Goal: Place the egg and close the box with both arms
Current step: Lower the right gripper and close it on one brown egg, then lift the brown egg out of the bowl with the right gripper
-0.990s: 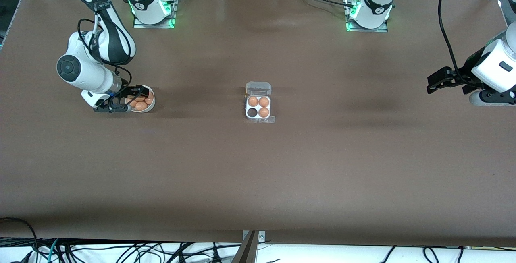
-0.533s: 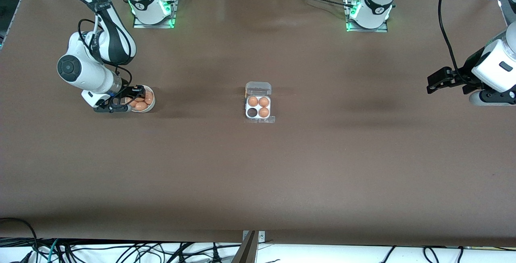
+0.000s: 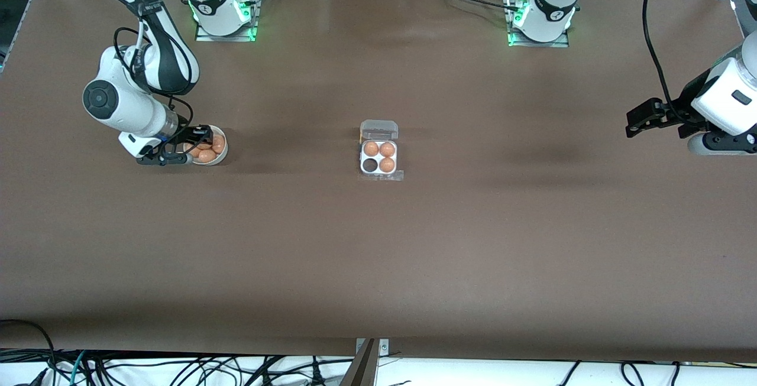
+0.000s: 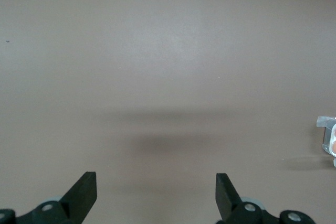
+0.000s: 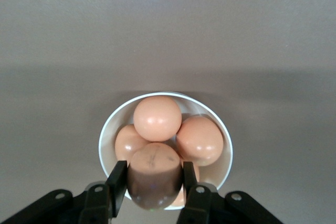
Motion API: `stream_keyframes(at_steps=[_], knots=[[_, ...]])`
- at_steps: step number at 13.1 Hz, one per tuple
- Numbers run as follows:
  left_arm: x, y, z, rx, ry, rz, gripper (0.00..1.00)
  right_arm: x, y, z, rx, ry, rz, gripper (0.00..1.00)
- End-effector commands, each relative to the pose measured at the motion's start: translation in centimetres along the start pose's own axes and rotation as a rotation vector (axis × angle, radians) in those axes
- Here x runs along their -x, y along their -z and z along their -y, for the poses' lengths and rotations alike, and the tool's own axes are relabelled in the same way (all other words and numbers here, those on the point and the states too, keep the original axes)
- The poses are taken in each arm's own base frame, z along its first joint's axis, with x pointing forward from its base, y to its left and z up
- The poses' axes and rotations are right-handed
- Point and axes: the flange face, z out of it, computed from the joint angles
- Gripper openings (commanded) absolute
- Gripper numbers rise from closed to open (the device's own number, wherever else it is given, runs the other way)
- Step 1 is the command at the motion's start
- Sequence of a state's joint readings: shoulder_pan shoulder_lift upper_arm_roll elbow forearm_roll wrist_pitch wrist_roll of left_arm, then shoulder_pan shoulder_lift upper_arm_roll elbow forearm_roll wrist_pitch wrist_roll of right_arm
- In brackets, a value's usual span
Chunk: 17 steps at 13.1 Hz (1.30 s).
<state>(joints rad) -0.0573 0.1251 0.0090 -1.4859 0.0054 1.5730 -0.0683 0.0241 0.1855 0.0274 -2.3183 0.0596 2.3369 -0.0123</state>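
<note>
Right tool (image 5: 155, 182) clamps an egg (image 5: 155, 174) over the bowl (image 5: 107, 129); left tool (image 4: 156, 192) waits apart.

Light falls evenly from overhead onto my brown surface (image 3: 378, 256), bright enough that nothing sinks into darkness. A pale sheen lies across it near my bases, and soft, smeared shadows stretch sideways from the box (image 3: 379, 152) and under my left arm. The green lamps at my bases glow sharply against the matte brown. In my left wrist view the surface is flat grey-brown with two blurred dark bands of shadow and a faint bright patch above them. In my right wrist view the egg (image 5: 155, 176) in my right tool (image 5: 155, 182) is shaded and soft, out of focus, while the eggs in the bowl (image 5: 107, 129) carry small glossy highlights.
</note>
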Motion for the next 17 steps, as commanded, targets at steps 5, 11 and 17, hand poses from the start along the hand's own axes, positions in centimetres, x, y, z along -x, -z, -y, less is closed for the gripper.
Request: stream_keyframes(at_steps=[5, 11, 17], knots=[[-0.2, 0.7, -0.1, -0.018, 0.002, -0.01, 1.0, -0.6, 13.6, 0.7, -0.008, 0.019, 0.042, 0.0], [-0.2, 0.7, -0.2, -0.02, 0.0, -0.01, 1.0, -1.0, 28.2, 1.4, -0.002, 0.01, 0.029, 0.0], [-0.2, 0.7, -0.3, -0.017, -0.003, -0.01, 1.0, -4.1, 29.9, 9.9, -0.01, -0.069, -0.006, 0.0]])
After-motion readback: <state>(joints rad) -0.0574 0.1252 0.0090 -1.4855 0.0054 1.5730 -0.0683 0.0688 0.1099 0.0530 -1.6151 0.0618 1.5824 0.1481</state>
